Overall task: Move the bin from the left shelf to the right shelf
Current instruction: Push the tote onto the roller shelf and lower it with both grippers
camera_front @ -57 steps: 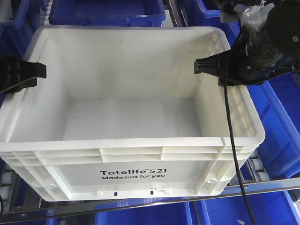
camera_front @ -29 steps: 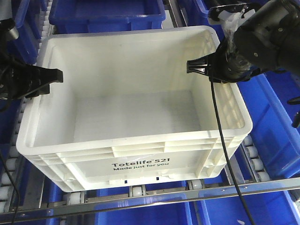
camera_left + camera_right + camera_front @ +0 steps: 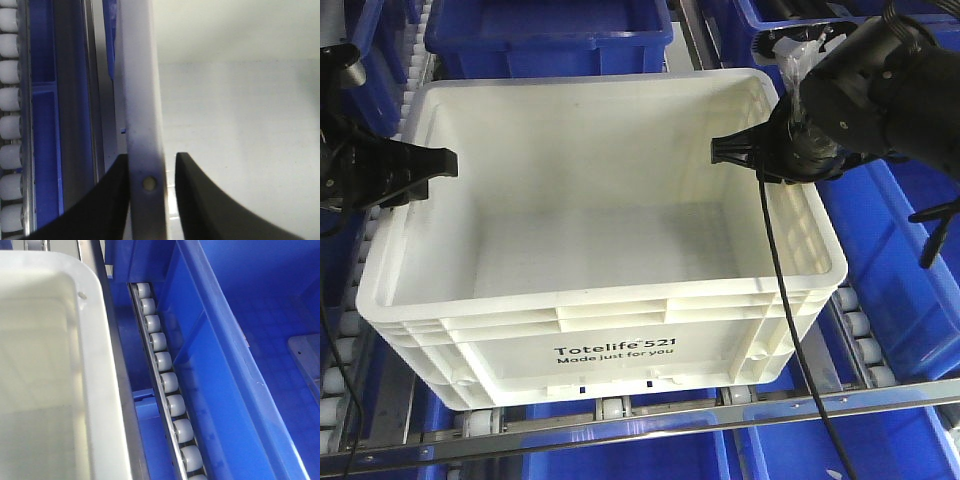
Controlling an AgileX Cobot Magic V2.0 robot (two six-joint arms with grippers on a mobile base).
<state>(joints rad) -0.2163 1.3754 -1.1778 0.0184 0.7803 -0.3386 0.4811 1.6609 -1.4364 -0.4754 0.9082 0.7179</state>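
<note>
The white bin, printed "Totelife 521", sits on the roller shelf in the middle of the front view. My left gripper is at its left rim. In the left wrist view the left gripper straddles that rim: the outer finger touches it, and a narrow gap shows beside the inner finger. My right gripper is at the right rim of the bin, its black tip pointing inward. The right wrist view shows no fingers, only the bin's right rim at the left.
Blue bins stand behind, to the right and on the level below. Grey rollers run along the bin's right side beside a blue bin wall. A black cable hangs from the right arm across the bin's right front corner. A metal rail edges the shelf front.
Over the last second the bin has come down and looks smaller. The right gripper has stayed at the right rim. The last half second shows little motion.
</note>
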